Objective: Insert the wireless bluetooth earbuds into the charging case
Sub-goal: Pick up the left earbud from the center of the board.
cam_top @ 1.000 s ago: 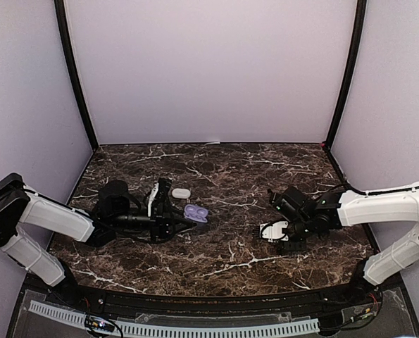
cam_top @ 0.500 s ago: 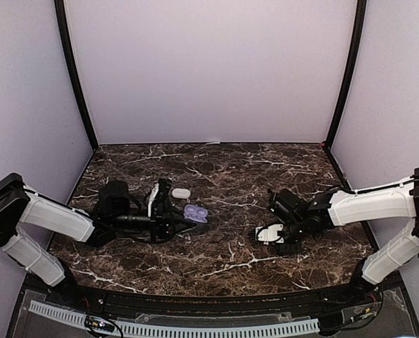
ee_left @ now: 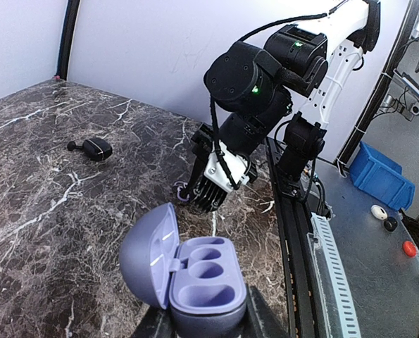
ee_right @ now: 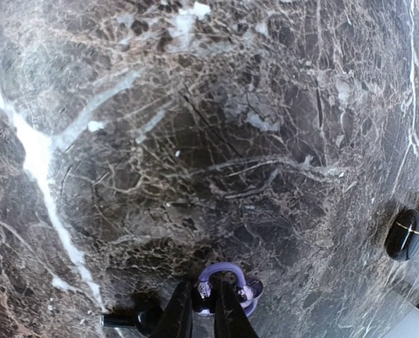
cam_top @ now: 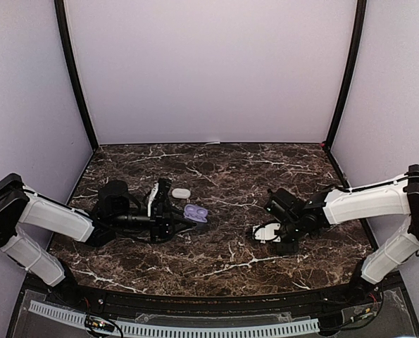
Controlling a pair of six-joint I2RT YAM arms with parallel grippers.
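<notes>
Top external view: veined marble table (cam_top: 223, 169), lilac walls (cam_top: 209, 70); left gripper (cam_top: 182, 219) clamps purple case (cam_top: 196, 213), right gripper (cam_top: 261, 232) has its tips at purple earbud (ee_right: 230, 287).

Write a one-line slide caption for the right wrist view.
Right claw with its tips at a purple earbud on the marble table, a dark earbud lying apart.

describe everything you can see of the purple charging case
The purple charging case is a smooth lilac plastic pebble, hinged open: its domed lid leans back, and the base shows empty rounded wells, no buds inside. The left gripper clamps its base from both sides, over the dark marble table; whether it touches the table is unclear.
</notes>
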